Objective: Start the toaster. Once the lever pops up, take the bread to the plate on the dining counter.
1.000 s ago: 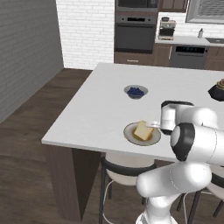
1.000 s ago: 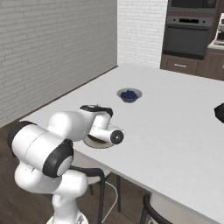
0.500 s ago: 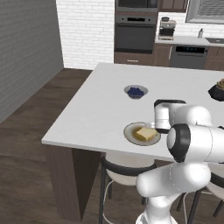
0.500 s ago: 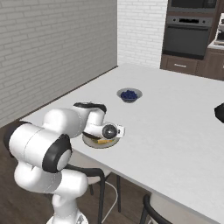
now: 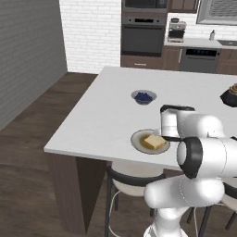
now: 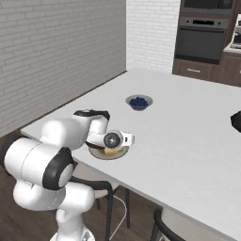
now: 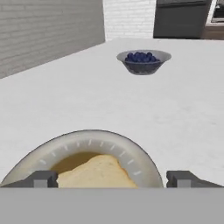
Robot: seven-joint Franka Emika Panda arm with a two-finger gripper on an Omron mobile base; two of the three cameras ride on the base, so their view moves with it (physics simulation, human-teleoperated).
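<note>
I see the bread [image 5: 154,140] lying on the plate [image 5: 138,142] near the table [image 5: 111,111] edge. My gripper [image 7: 112,179] stands released, jaws spread either side of it. A bowl of blueberries [image 7: 143,61] sits beyond, well apart.

White Franka Panda arm with dark joints [image 5: 203,155] folded tight: rises from the base, elbow bulked up, forearm doubled back toward the near edge of the work surface. Wrist turned so the hand lies low and roughly level, pointing forward. Two-finger gripper [image 7: 112,178] jaws spread wide, small dark finger tips [image 7: 41,178] far apart at the bottom of the hand view, nothing clamped between them. From the right base view, hand [image 6: 113,139] juts out sideways from the forearm.
</note>
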